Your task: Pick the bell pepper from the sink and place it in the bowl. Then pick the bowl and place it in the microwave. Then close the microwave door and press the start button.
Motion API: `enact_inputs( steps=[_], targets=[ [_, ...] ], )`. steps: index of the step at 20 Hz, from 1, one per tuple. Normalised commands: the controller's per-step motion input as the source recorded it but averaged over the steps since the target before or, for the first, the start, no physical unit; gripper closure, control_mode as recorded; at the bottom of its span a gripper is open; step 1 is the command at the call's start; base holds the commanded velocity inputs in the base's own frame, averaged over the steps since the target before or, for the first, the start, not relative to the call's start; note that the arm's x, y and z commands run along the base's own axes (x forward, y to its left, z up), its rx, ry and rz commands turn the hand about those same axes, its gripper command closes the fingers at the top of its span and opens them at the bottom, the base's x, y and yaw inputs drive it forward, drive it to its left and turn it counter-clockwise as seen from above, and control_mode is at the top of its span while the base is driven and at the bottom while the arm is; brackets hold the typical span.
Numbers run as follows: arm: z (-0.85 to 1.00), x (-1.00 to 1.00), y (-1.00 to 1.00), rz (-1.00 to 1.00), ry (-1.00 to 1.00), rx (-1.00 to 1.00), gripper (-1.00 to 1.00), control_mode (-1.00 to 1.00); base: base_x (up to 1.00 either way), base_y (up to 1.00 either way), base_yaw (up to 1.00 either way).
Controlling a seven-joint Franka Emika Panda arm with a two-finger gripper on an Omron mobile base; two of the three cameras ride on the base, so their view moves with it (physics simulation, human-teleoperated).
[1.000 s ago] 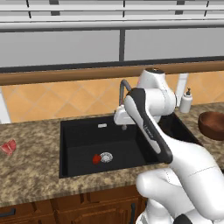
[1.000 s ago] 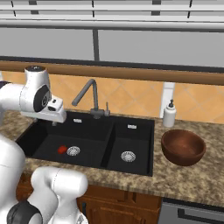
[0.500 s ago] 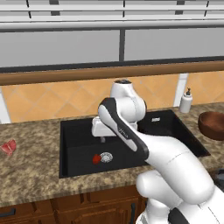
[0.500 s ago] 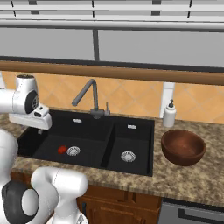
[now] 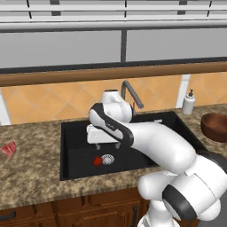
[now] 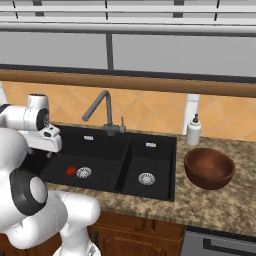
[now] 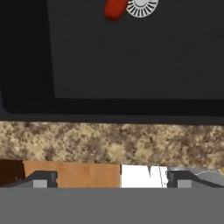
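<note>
- Bell pepper (image 5: 97, 162): a small bright red lump on the floor of the sink's (image 6: 60, 172) wide basin, just beside the silver drain ring (image 6: 83, 172), apparently touching its edge. In the hand view the pepper sits at the top edge, next to the drain.
- Gripper (image 7: 111, 179): its two dark fingertips (image 7: 41, 178) stand spread wide apart with nothing between them. It hangs over the wide basin, above the pepper and apart from it.
- The arm's white hand (image 5: 101, 133) sits high above the front of the wide basin, in front of the grey bent-neck faucet (image 6: 102, 111).
- Bowl (image 6: 209, 167): dark brown, upright and empty, on the speckled stone counter (image 6: 235, 200) to the right of the sink, well apart from the pepper.
- A white soap bottle (image 6: 193, 130) stands behind the bowl, against the orange tiled wall.
- A flat pinkish-red thing (image 5: 9, 149) lies on the counter to the left of the sink.
- The narrow basin has its own silver drain (image 6: 146, 178) and nothing else in it.
</note>
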Motion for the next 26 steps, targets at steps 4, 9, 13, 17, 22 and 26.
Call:
enact_inputs(
  steps=[4, 9, 13, 17, 22, 26],
  targets=[
    [-0.05, 0.05, -0.04, -0.04, 0.05, -0.04, -1.00, -1.00, 0.00, 0.00, 0.00],
    [-0.34, 0.10, -0.12, -0.08, 0.00, -0.12, -1.00, -1.00, 0.00, 0.00, 0.00],
    [-0.61, 0.13, -0.22, -0.08, -0.13, 0.00, -1.00, -1.00, 0.00, 0.00, 0.00],
    [-0.52, 0.11, -0.03, -0.03, -0.30, 0.15, -1.00, -1.00, 0.00, 0.00, 0.00],
    [-0.30, 0.50, 0.03, -0.02, -0.10, 0.08, -1.00, -1.00, 0.00, 0.00, 0.00],
    [-0.06, 0.41, 0.00, -0.01, 0.03, 0.00, -1.00, -1.00, 0.00, 0.00, 0.00]
  ],
)
